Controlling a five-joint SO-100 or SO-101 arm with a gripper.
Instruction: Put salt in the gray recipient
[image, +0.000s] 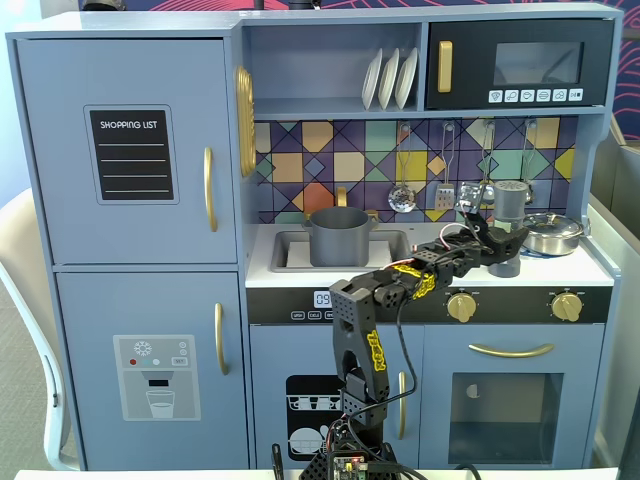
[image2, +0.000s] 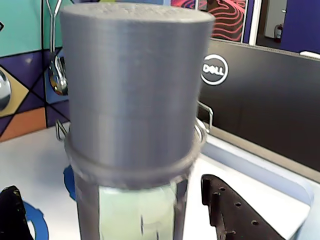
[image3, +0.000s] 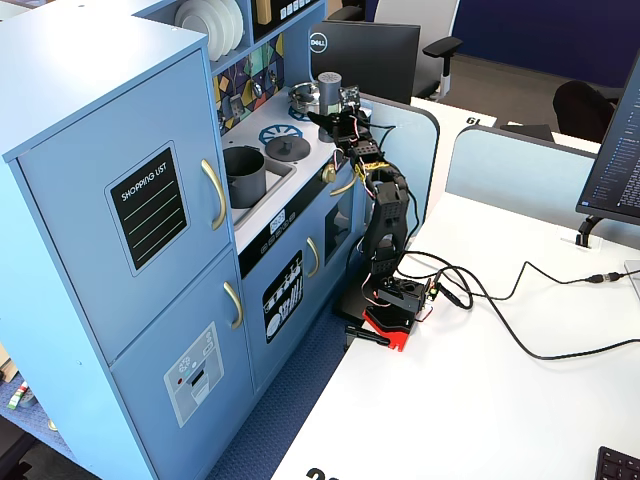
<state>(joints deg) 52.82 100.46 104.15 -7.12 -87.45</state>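
Blue toy kitchen (image: 130, 250) fills a fixed view, its counter white and its backsplash a patchwork of coloured tiles. Counting: one salt (image: 511, 205), one pot (image: 340, 236), one steel pan (image: 552, 234), three plates (image: 390, 78) on the shelf, two gold knobs (image: 461, 306), and my one arm.

Writing I can read: "SHOPPING LIST" on the chalkboard (image: 132, 154), "09" on the small display (image: 322, 298), and "DELL" on the monitor (image2: 214, 69) in the wrist view.

My gripper (image: 487, 236) reaches over the stove side of the counter. In the wrist view the salt (image2: 132, 110) stands upright right before me, filling the middle, its pale green label at 6 o'clock. One finger (image2: 235, 215) shows at 5 o'clock of it and the other at 8 o'clock, so my fingers are spread with the salt between them; I cannot tell whether they touch it.

The pot sits in the sink, at 9 o'clock from the salt in that fixed view, well apart. The pan is just beside the salt at 3 o'clock.
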